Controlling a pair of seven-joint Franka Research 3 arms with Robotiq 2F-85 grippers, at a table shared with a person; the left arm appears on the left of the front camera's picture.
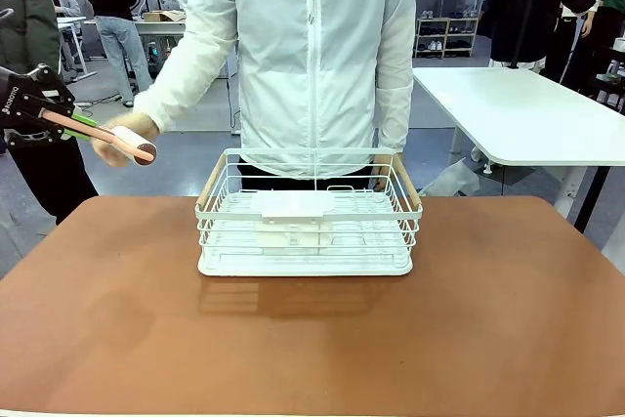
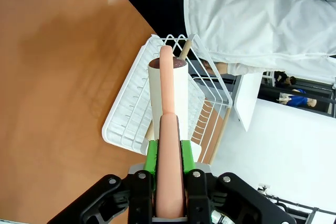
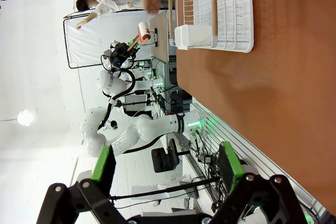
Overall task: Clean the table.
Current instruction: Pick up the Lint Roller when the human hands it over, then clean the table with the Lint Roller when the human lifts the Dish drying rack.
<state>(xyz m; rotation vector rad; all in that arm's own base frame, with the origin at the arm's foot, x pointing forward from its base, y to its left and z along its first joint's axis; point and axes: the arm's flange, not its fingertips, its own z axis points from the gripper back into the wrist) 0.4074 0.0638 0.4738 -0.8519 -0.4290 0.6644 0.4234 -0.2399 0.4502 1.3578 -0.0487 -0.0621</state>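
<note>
Left gripper (image 2: pixel 169 150): jaws pressed together on the pink handle of a lint roller (image 2: pixel 168 93); green pads (image 2: pixel 151 156) seen flat against both sides of the handle. The white roll is carried ahead of the fingers, with its brown end cap facing away from the wrist.

In the front view the left gripper (image 1: pixel 73 126) is held in the air past the table's far left corner. The lint roller (image 1: pixel 135 145) is pointed toward the middle and tilted slightly down.

A person's hand (image 1: pixel 105 150) is seen just behind the roll. Contact cannot be told there.

Right gripper (image 3: pixel 165 163): fingers spread wide, nothing between the green pads (image 3: pixel 103 162). It is held beyond the table's edge.

The table (image 1: pixel 312 349): reddish-brown top, spread across the near half of the front view. It is also seen in the left wrist view (image 2: pixel 52 77) and the right wrist view (image 3: pixel 283 87).

A white wire dish rack (image 1: pixel 303 269) with wooden handles is set on the table's far middle, on a white tray. A white plastic insert is noted inside it.

A person in a white zip jacket (image 1: pixel 312 46) is stood directly behind the rack. A white-topped table (image 1: pixel 518 109) is noted behind, to the right.
</note>
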